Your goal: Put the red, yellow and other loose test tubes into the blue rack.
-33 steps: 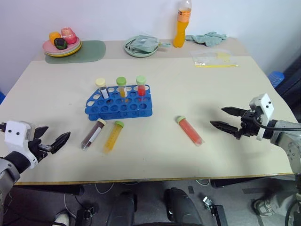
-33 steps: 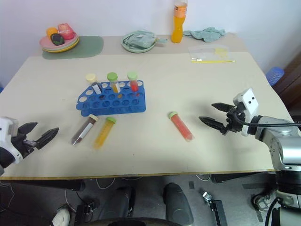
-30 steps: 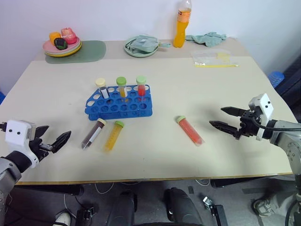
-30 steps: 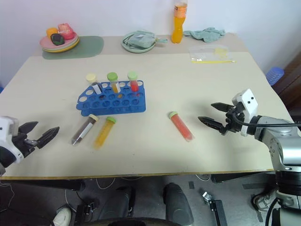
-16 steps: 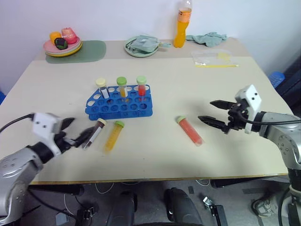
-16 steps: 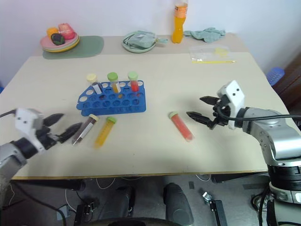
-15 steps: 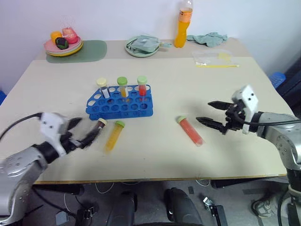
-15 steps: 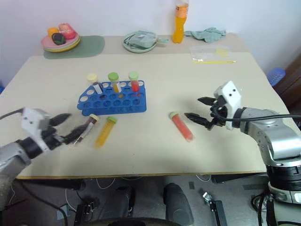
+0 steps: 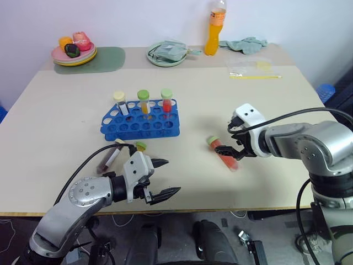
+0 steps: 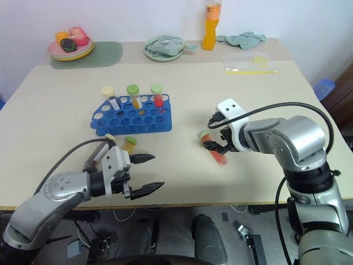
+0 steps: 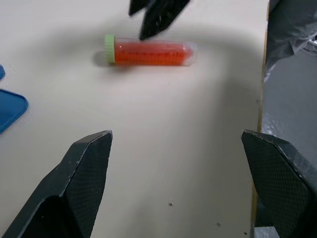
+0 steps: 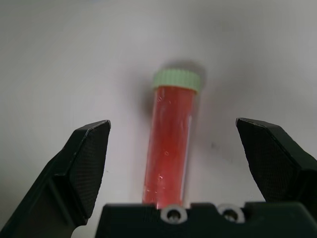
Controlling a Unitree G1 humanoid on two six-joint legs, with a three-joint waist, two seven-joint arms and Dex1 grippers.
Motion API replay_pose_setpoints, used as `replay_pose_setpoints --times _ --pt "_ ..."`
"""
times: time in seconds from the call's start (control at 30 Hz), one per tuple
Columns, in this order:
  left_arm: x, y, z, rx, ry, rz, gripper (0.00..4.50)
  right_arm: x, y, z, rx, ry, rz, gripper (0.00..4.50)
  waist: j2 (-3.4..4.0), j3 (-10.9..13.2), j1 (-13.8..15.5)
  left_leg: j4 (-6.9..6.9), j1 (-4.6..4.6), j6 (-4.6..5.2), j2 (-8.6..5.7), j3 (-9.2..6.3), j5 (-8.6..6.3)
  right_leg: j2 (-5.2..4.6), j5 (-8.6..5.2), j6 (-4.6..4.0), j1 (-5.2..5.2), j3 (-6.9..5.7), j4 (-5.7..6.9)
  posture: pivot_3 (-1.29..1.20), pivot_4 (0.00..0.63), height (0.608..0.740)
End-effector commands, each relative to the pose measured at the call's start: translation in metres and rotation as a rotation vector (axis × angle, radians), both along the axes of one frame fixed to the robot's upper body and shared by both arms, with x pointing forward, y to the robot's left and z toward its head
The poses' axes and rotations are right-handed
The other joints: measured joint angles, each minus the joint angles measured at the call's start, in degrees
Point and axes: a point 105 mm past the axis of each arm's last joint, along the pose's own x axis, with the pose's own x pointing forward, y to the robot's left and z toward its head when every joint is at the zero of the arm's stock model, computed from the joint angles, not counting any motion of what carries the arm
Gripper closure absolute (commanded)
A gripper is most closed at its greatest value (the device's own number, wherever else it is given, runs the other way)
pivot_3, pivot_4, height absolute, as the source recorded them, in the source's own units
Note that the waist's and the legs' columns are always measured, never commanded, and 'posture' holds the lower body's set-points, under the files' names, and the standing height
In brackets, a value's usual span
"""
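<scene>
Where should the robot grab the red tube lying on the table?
Probably around the middle of the red tube, coming straight down from above. It lies flat with bare table on both long sides, and the right gripper hangs over it, jaws open either side.

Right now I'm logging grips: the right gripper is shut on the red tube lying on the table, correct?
Not shut. In the right wrist view the right gripper is open, fingers on either side of the red tube, which lies on the table.
</scene>
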Motion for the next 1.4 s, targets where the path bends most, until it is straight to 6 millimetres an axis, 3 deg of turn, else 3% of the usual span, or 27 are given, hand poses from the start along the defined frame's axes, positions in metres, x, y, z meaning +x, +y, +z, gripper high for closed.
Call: replay_pose_setpoints --times 0.03,0.23,0.33,0.5,0.53,0.67,0.8,0.9,1.1,1.23,1.4 --pt "-0.004 0.001 0.001 -0.004 -0.026 -0.004 0.22 0.006 0.003 0.005 -0.023 0.007 -0.014 0.00 0.00 0.0 -0.1 0.00 0.00 0.01 0.02 -0.01 0.00 0.02 0.00 0.01 -0.02 0.00 0.02 0.00 0.150 0.740" --pt "-0.006 0.010 -0.008 0.013 -0.027 0.063 0.22 0.011 0.012 -0.003 -0.038 0.073 -0.026 0.00 0.00 0.0 0.0 0.00 -0.02 0.01 0.03 -0.04 -0.01 0.05 0.00 0.01 -0.03 -0.01 0.04 0.00 0.150 0.740" --pt "-0.009 0.010 -0.010 0.003 -0.024 0.072 0.00 0.009 0.013 -0.012 -0.045 0.113 -0.042 0.83 0.00 0.0 0.1 0.00 -0.02 0.02 0.03 -0.04 -0.01 0.05 0.00 0.01 -0.03 -0.01 0.04 0.00 0.150 0.740" --pt "-0.009 0.011 -0.009 -0.010 -0.031 0.087 0.00 0.009 0.016 -0.015 -0.047 0.116 -0.062 3.48 0.00 0.0 0.1 0.00 -0.03 0.02 0.03 -0.04 -0.01 0.06 0.00 0.01 -0.03 -0.01 0.04 0.00 0.150 0.740" --pt "-0.009 0.012 -0.009 -0.012 -0.030 0.092 0.00 0.010 0.017 -0.014 -0.040 0.110 -0.065 3.80 0.00 0.0 0.1 0.00 -0.03 0.02 0.04 -0.05 -0.01 0.07 0.00 0.01 -0.03 -0.01 0.04 0.00 0.150 0.740" --pt "-0.008 0.020 -0.009 -0.012 -0.028 0.118 0.00 0.002 0.043 0.014 0.108 0.021 0.041 3.80 0.02 0.0 -0.1 -0.01 -0.03 0.02 0.05 -0.04 -0.01 0.08 0.01 0.02 -0.06 -0.01 0.04 0.00 0.150 0.740" --pt "0.005 0.040 -0.001 -0.075 -0.026 0.240 0.00 -0.009 0.085 0.070 0.329 -0.419 0.280 3.80 0.05 0.0 0.1 -0.04 -0.12 0.05 0.08 -0.07 -0.02 0.13 0.01 0.04 -0.20 -0.04 0.08 0.00 0.150 0.740" --pt "0.013 0.055 0.004 -0.130 -0.029 0.330 0.00 -0.014 0.107 0.088 0.542 -0.590 0.394 3.80 0.00 0.0 0.0 -0.04 -0.10 0.05 0.08 -0.07 -0.02 0.12 0.00 0.07 -0.13 -0.07 0.03 0.00 0.150 0.740" --pt "0.020 0.067 0.002 -0.132 -0.042 0.411 0.00 0.016 0.132 0.081 0.866 -0.783 0.266 3.80 0.01 0.0 -0.5 0.00 0.04 0.04 0.09 -0.03 -0.02 0.12 0.01 0.06 -0.04 -0.04 0.12 0.00 0.150 0.740" --pt "0.015 0.063 0.003 -0.145 -0.038 0.410 0.00 0.036 0.147 0.055 0.842 -0.846 0.218 3.80 0.01 0.0 -0.6 0.00 0.04 0.02 0.08 -0.03 -0.01 0.07 0.02 0.06 -0.06 -0.04 0.17 0.00 0.150 0.740" --pt "0.010 0.061 0.003 -0.154 -0.034 0.415 0.00 0.042 0.156 0.047 0.850 -0.874 0.207 3.80 0.03 0.0 -1.1 -0.04 0.02 0.01 0.07 -0.06 -0.01 0.06 0.02 0.05 -0.11 -0.03 0.21 0.00 0.150 0.740"
